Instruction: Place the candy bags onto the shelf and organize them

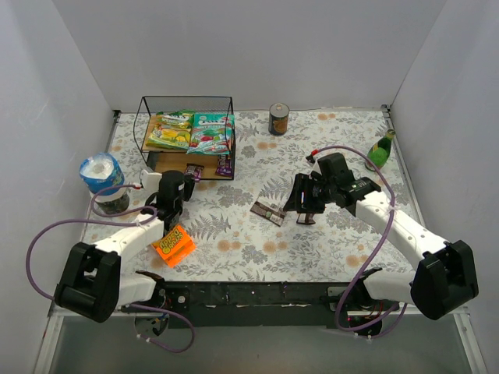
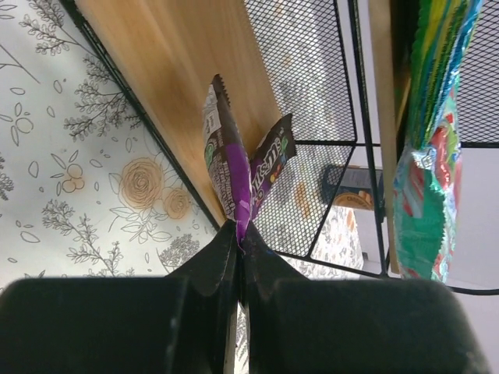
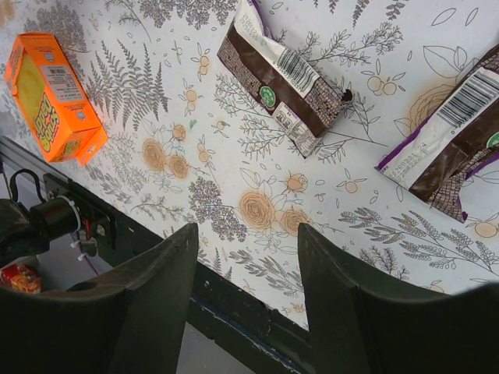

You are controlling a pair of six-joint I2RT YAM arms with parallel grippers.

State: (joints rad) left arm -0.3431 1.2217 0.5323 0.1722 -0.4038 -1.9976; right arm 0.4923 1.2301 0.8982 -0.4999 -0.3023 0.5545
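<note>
The shelf [image 1: 187,103] stands at the back left, with the yellow-green bag [image 1: 171,132] and the teal bag [image 1: 211,132] lying on its top board. My left gripper [image 1: 182,184] is at the front of the lower tier. In the left wrist view it [image 2: 240,235] is shut on a small purple packet [image 2: 234,167], held upright beside the lower wooden board [image 2: 179,70]. A purple packet [image 1: 225,164] lies on the lower tier. My right gripper [image 3: 248,234] is open and empty above the table. A brown packet [image 3: 281,78] and a purple-brown packet [image 3: 456,136] lie below it.
An orange flat package [image 1: 173,244] lies near the left arm. A tin can [image 1: 279,119] stands at the back and a green bottle [image 1: 380,149] at the right wall. A white and blue tub [image 1: 101,174] stands left of the shelf.
</note>
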